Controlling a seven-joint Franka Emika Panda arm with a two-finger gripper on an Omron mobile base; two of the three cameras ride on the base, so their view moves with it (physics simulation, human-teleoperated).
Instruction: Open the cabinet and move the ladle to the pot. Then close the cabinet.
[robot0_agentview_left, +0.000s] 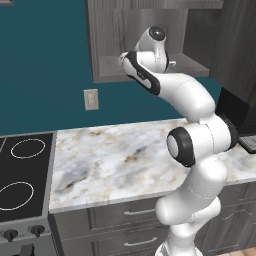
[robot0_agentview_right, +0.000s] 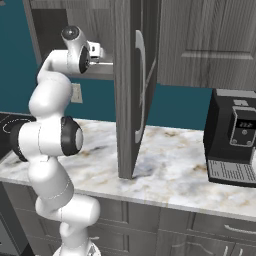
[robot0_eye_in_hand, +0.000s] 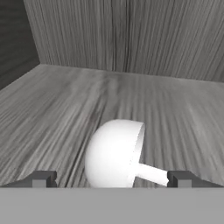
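dark wood-grain cabinet (robot0_agentview_right: 127, 100), door swung open over the marble counter (robot0_agentview_left: 110, 160)

closest in the hand view, the gripper (robot0_eye_in_hand: 112, 179) stands with jaws spread wide and empty, the white ladle (robot0_eye_in_hand: 114, 153) lying on the shelf between the tips, bowl on its side, handle running toward one fingertip (robot0_eye_in_hand: 183, 178). behind it, the grey back wall. closing on the rounded bowl rather than the handle could squirt it away, i'd guess. the stove (robot0_agentview_left: 22, 170) sits left; i can't spot the pot.
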